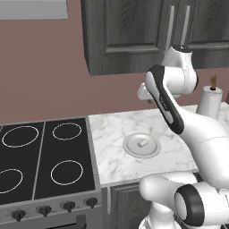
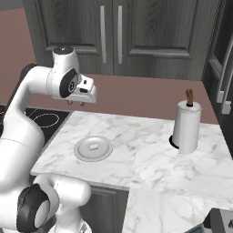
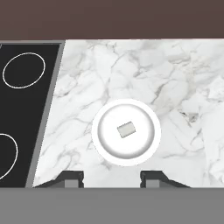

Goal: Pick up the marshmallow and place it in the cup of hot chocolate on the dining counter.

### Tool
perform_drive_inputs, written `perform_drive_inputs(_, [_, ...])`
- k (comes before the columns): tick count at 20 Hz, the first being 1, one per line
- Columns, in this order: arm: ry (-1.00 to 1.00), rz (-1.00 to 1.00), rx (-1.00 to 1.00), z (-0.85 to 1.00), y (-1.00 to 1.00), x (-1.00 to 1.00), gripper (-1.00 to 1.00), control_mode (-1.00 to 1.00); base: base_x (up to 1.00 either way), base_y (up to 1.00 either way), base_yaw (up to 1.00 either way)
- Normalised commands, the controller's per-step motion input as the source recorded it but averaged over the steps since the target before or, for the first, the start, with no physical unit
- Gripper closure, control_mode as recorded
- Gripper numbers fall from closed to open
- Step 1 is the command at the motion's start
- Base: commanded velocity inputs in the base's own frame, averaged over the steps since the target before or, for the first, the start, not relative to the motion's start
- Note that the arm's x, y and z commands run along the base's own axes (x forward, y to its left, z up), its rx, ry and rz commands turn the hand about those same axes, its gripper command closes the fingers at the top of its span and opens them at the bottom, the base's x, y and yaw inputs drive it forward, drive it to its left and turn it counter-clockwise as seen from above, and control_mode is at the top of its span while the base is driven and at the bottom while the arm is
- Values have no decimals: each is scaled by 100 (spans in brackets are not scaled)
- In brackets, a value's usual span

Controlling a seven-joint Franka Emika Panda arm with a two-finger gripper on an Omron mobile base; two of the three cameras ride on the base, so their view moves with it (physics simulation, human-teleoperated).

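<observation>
The marshmallow (image 1: pixel 143 143) (image 2: pixel 93 147) (image 3: pixel 126 130), a tiny white stub, lies in the middle of a round pale grey plate (image 1: pixel 130 150) (image 2: pixel 81 154) (image 3: pixel 101 144) on the narrow marble worktop. My gripper (image 1: pixel 147 99) (image 2: pixel 76 103) (image 3: pixel 111 178) hangs high above the plate and a little toward the wall. It points down and is open, with nothing between its fingertips (image 3: pixel 72 177). The cup of hot chocolate and the dining counter are out of view.
A black stove top (image 1: pixel 44 156) (image 3: pixel 22 109) borders the worktop (image 1: pixel 107 134) (image 2: pixel 145 154) on the left. A paper towel roll (image 1: pixel 209 100) (image 2: pixel 186 127) stands upright to the right of the plate. Dark wall cabinets (image 2: pixel 136 36) hang above, behind the arm.
</observation>
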Motion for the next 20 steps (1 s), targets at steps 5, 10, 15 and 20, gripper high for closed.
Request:
perform_drive_inputs(5, [-1, 1, -1, -8, 4, -43, -100, -100, 0, 0, 0])
perform_drive_inputs(10, [1, 0, 0, -33, 0, -92, -100, -100, 0, 0, 0])
perform_drive_inputs(15, [4, -4, 4, -21, -3, -51, -100, -100, 0, 0, 0])
perform_drive_inputs(20, [23, -26, 19, -2, -7, 0, -100, -100, 0, 0, 0])
